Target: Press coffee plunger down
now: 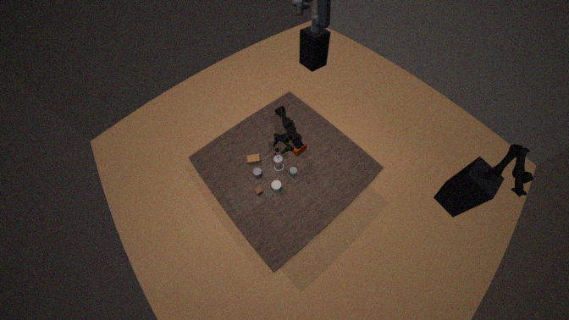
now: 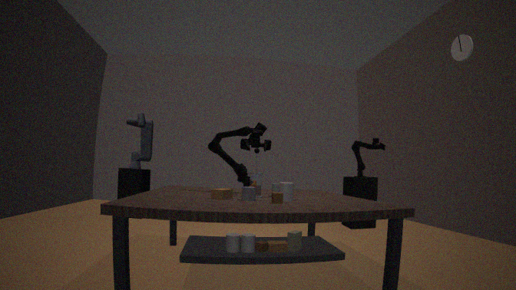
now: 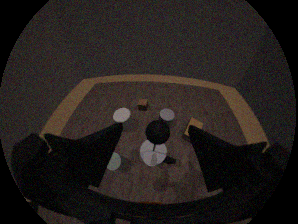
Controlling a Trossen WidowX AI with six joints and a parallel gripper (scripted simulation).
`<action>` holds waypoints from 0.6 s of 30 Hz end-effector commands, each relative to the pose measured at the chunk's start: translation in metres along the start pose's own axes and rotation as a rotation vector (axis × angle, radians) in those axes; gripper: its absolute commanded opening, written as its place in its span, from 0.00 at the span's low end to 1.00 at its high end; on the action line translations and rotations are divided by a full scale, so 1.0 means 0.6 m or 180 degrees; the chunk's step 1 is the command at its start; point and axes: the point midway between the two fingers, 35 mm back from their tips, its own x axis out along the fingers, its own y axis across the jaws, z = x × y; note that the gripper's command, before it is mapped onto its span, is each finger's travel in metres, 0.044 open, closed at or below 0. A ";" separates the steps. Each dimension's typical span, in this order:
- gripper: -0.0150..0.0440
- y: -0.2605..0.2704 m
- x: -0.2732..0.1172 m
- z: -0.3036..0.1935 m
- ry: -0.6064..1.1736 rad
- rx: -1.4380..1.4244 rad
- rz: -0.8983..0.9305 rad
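Observation:
The coffee press (image 1: 278,159) (image 3: 150,156) stands upright on the table, with a pale round lid and a dark handle on its side. Its black plunger knob (image 1: 277,150) (image 2: 256,151) (image 3: 158,133) stands high above the lid on a thin rod, so the plunger is up. My gripper (image 1: 279,149) (image 2: 256,146) (image 3: 156,127) is open wide and points down over the press. The knob is between the two fingers in the wrist view and just below fingertip height in the exterior view. Neither finger visibly touches it.
A white cylinder (image 1: 276,185) (image 2: 286,192), a greenish cylinder (image 1: 293,171) (image 3: 114,161), a lilac cylinder (image 1: 256,172) (image 2: 249,194), an orange-tan block (image 1: 253,158) (image 2: 222,194) and a small brown block (image 1: 258,191) (image 2: 277,198) stand around the press.

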 end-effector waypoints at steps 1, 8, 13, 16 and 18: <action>0.91 -0.005 0.002 -0.001 -0.0018 0.0003 -0.0008; 0.60 -0.005 0.002 -0.001 -0.0018 0.0003 -0.0008; 0.48 -0.005 0.002 -0.001 -0.0018 0.0003 -0.0008; 0.47 -0.005 0.002 -0.001 -0.0018 0.0003 -0.0008; 0.47 -0.005 0.002 -0.001 -0.0018 0.0003 -0.0008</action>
